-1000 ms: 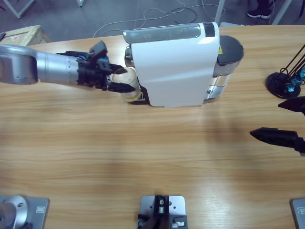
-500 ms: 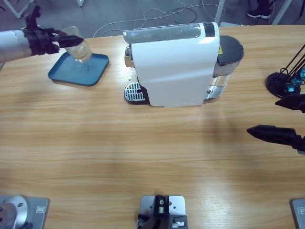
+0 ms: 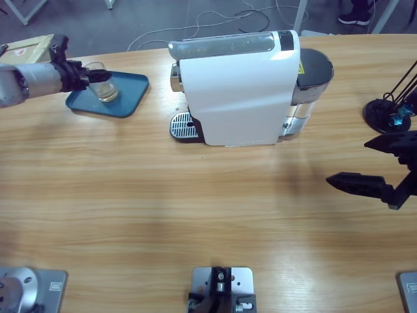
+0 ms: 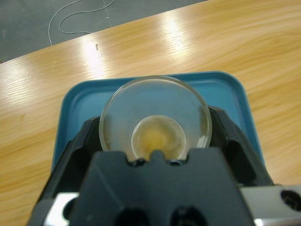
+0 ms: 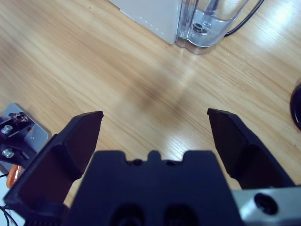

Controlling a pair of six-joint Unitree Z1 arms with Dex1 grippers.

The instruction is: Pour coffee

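Observation:
A small clear tumbler (image 3: pixel 103 88) stands upright on a blue tray (image 3: pixel 127 96) at the table's far left. My left gripper (image 3: pixel 98 78) is shut on the tumbler. Looking down into the tumbler (image 4: pixel 155 117) in the left wrist view, I see a little pale yellowish-brown coffee (image 4: pixel 157 138) at its bottom, with the blue tray (image 4: pixel 230 92) beneath and a black jaw on either side of the glass. My right gripper (image 3: pixel 361 164) hangs open over bare wood at the right edge, holding nothing. Its wide-spread jaws frame empty table in the right wrist view, right gripper (image 5: pixel 155 117).
A white coffee machine (image 3: pixel 238 88) stands at the back middle with its drip grate (image 3: pixel 182 125) bare at the left end and a clear water tank (image 5: pixel 209 21) at the right. A black round capsule stand (image 3: pixel 384 114) sits far right.
The left gripper carried the tumbler from the machine's drip grate left to the blue tray, then lowered it from above the tray onto it. The right gripper crept a little leftward.

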